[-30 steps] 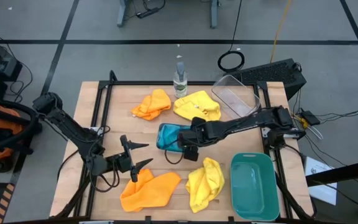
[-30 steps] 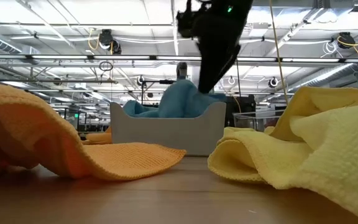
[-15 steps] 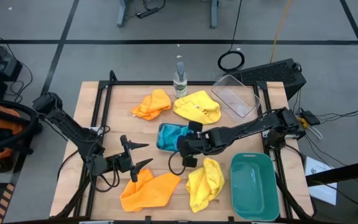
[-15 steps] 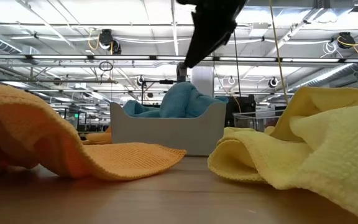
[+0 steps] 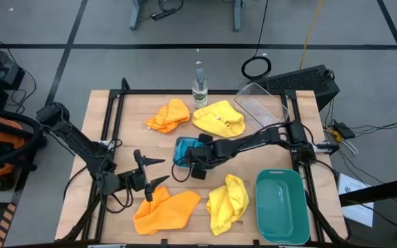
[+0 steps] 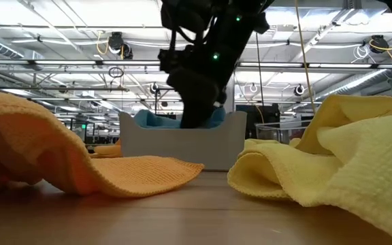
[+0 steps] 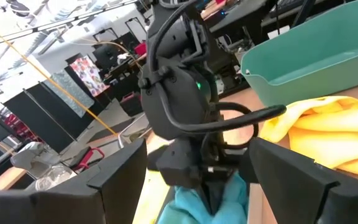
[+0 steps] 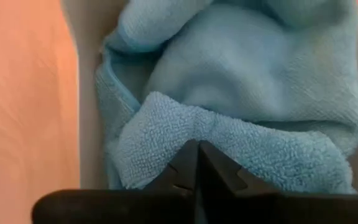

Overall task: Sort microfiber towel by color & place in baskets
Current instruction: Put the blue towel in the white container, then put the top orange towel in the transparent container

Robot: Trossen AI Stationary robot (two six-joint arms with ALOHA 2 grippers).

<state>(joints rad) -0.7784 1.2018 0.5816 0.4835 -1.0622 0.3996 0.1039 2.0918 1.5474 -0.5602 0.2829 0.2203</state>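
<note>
Blue towels (image 5: 193, 145) lie bunched in the pale basket (image 5: 177, 153) at the table's middle. My right gripper (image 5: 187, 160) is down in that basket, shut, its tips on the blue cloth (image 8: 241, 93). My left gripper (image 5: 164, 171) stands open near the front left, high up behind an orange towel (image 5: 165, 210) that lies flat on the table. A second orange towel (image 5: 169, 115) and a yellow towel (image 5: 219, 118) lie at the back. Another yellow towel (image 5: 227, 201) lies at the front. My right gripper presses its shut fingertips on a fold of the top blue towel (image 8: 185, 127), near the basket's middle. It comes from above, slanting toward the table's left. The towel stays in the basket; whether cloth is caught between the tips I cannot tell.
A clear basket (image 5: 262, 105) sits tilted at the back right and a dark green basket (image 5: 281, 205) at the front right. A clear bottle (image 5: 199, 88) stands at the back edge. Bare wood shows between the pale basket and the front towels.
My right gripper has gone toward the table's left and come down into the pale basket. The blue heap, which stood well above the basket's rim, is now pushed down to about rim height.
</note>
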